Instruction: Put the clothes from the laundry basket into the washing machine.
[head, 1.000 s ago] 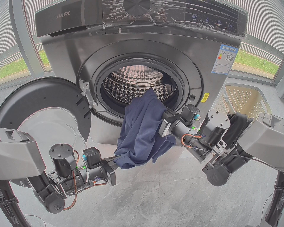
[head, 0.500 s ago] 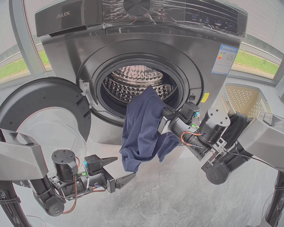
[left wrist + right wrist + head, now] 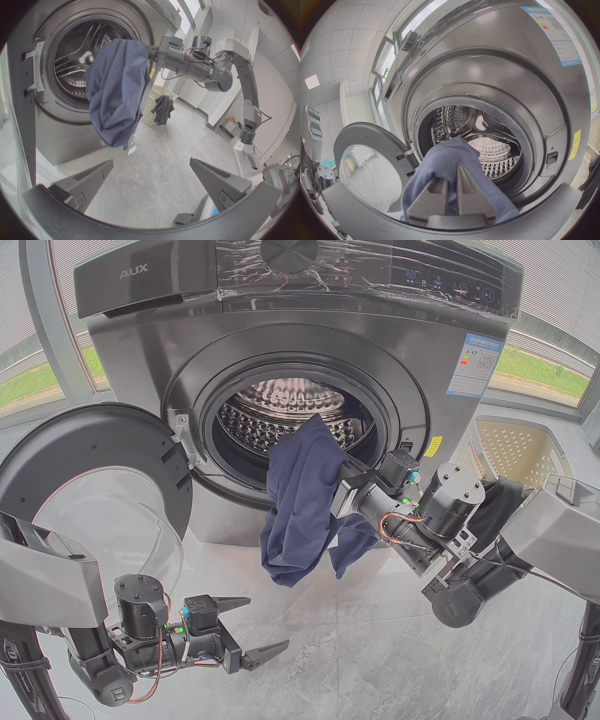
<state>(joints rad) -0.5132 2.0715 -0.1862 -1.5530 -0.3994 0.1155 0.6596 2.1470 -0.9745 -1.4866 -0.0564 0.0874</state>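
The right gripper's fingers [image 3: 468,193] are pressed close together, pinching a fold of a navy blue garment [image 3: 300,502]. The right gripper [image 3: 452,181] is held in front of the lower right of the washing machine's round opening. The cloth's top peaks against the mouth of the steel drum [image 3: 287,409], and most of it hangs down outside, over the lower rim of the opening and above the grey floor [image 3: 350,640].

The left gripper [image 3: 269,621] is low near the floor, below and to the left of the hanging cloth. Its fingers are spread wide and hold nothing.

A second ago the left gripper was holding the garment's bottom edge, drawn out toward the robot's left. It has since let go, opened and dropped away. The freed cloth has swung back into a narrower bundle under the right gripper, which has edged up and closer to the opening.

The right arm alone now carries the garment, which likely must still be pushed deeper before the trailing part clears the rim.

The washing machine [image 3: 400,365] stands with its door [image 3: 94,452] swung fully open to the robot's left. The cream laundry basket [image 3: 519,452] sits at the machine's right, with a dark garment [image 3: 162,109] draped over its edge, still to be loaded.
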